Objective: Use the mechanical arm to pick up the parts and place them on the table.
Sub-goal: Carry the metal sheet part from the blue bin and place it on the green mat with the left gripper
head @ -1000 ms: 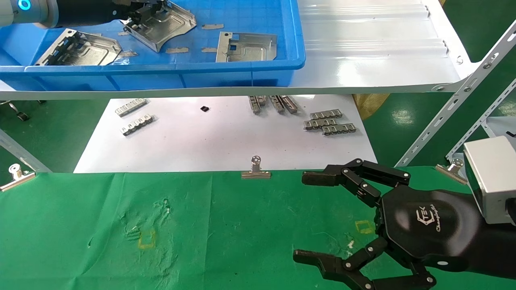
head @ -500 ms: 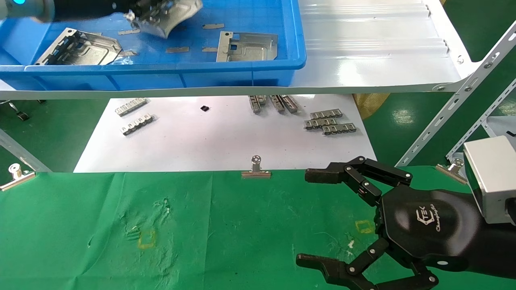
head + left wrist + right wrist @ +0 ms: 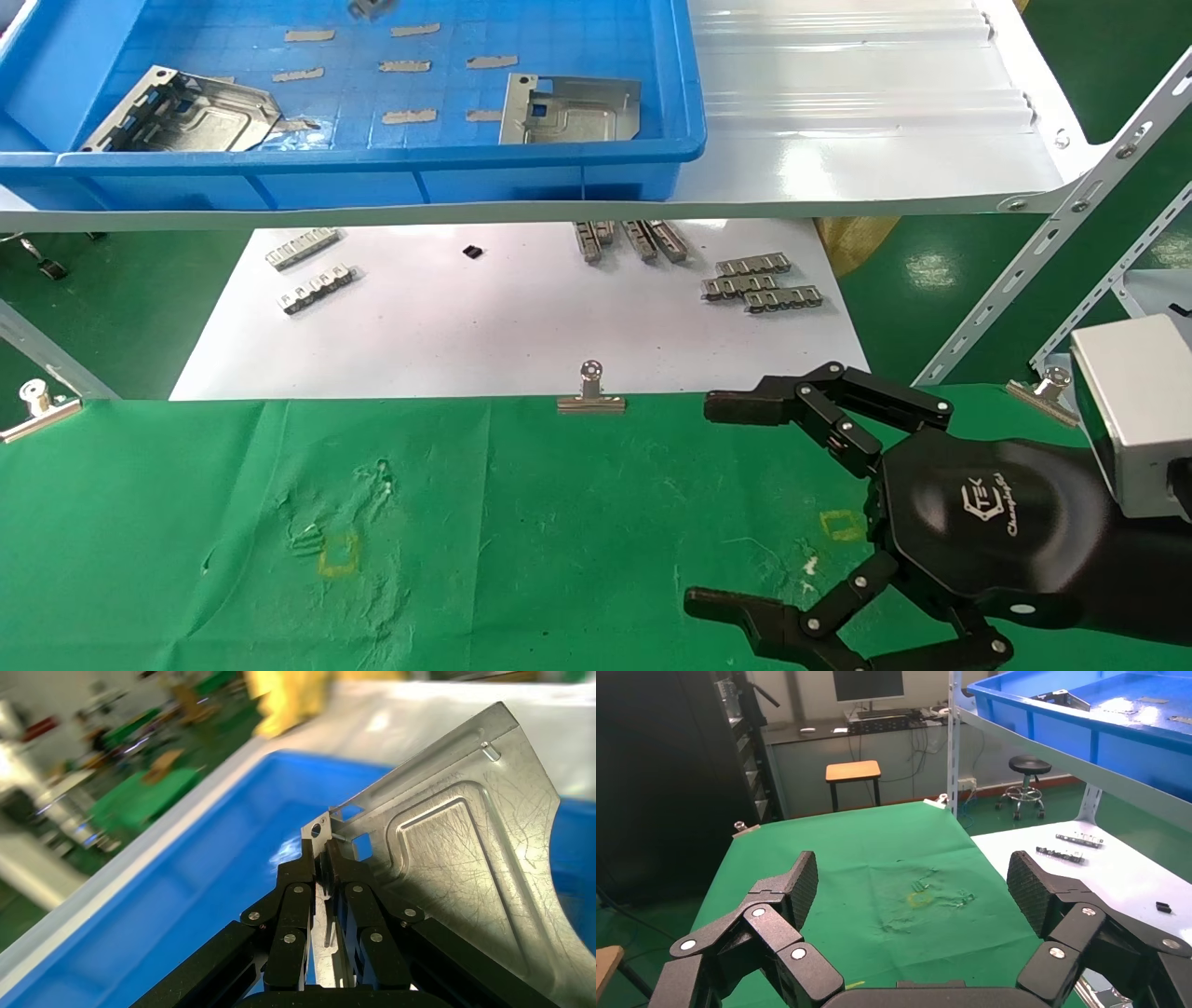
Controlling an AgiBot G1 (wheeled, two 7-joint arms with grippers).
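The left gripper (image 3: 325,874) pinches a part (image 3: 464,853) above the blue bin (image 3: 211,874). The right gripper (image 3: 736,503) hangs wide open over the bench (image 3: 466,522).

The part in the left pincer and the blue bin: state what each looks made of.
The part, clamped in the left pincer, looks like bare stamped sheet metal, perhaps steel: silver, finely scratched, with an embossed outline. The blue bin looks like moulded plastic: uniform colour, soft sheen, rounded rim. The right pincer hangs open above the table.
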